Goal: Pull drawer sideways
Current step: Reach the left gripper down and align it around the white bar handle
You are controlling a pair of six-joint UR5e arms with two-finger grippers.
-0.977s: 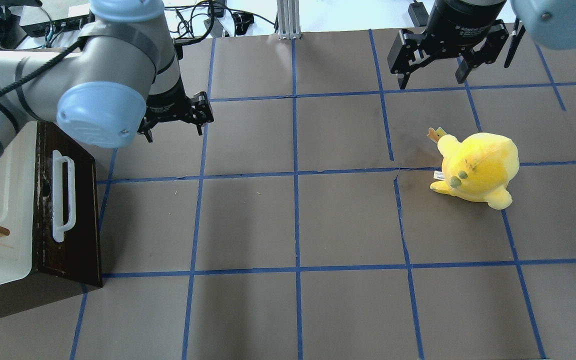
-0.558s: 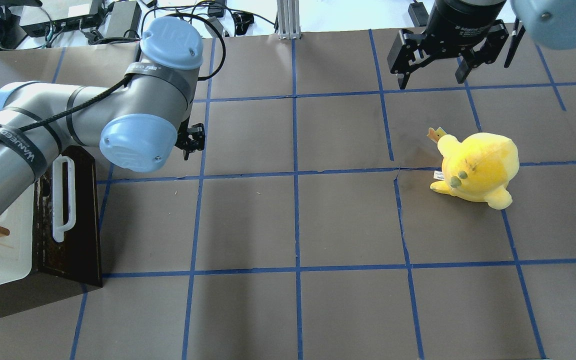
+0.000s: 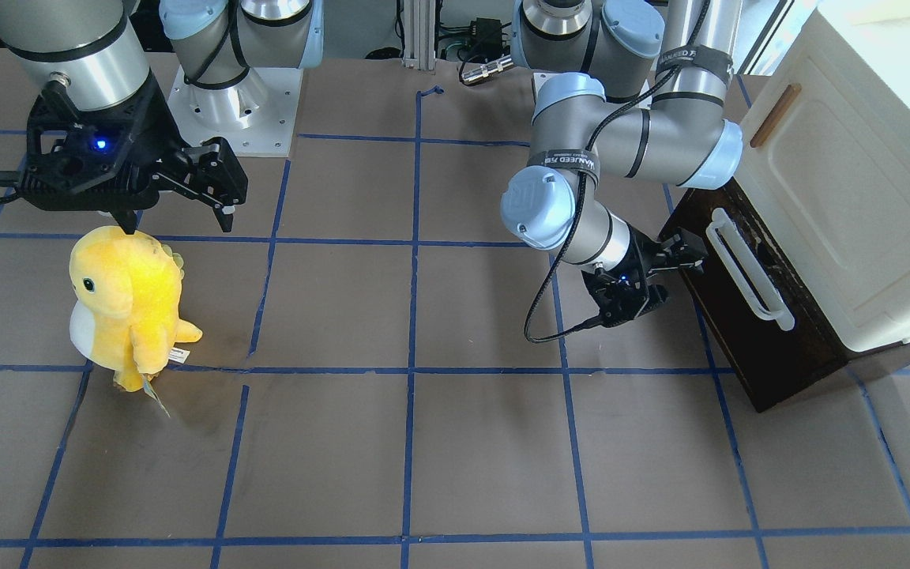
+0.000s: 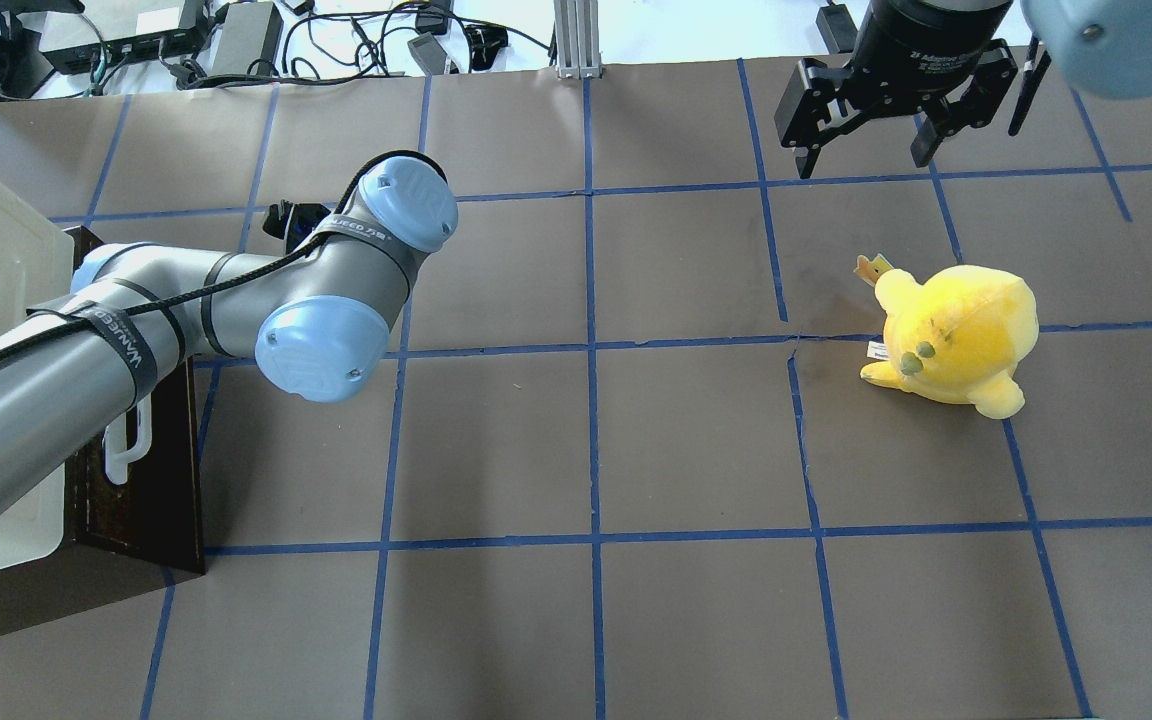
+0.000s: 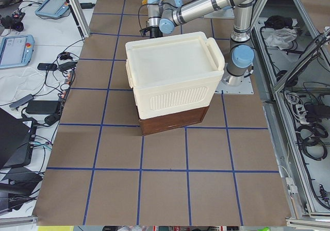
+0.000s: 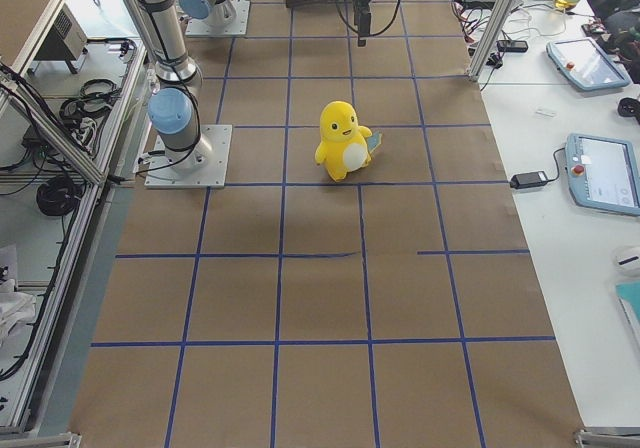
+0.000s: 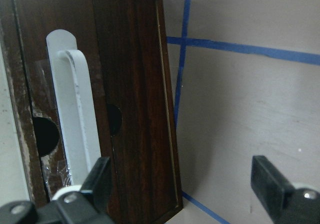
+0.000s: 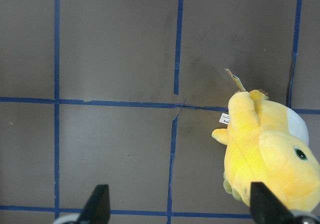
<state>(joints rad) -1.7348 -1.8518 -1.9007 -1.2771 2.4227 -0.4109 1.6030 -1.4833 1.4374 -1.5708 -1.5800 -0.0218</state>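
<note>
Everywhere, blue tape (image 4: 593, 440) grids the brown-papered table (image 4: 696, 620); left claw (image 7: 182, 179) gapes by the drawer (image 3: 739, 340), right claw (image 4: 864, 160) gapes too.

Bright, even overhead light, soft faint shadows on the table (image 4: 696, 430), wrist-view foregrounds slightly out of focus.

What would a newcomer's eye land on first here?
The yellow plush toy stands alone on the robot's right half of the table, with the open right gripper hanging apart from it. On the other side, the open left gripper sits close to the dark brown drawer by its white bar handle, under a cream cabinet.
</note>
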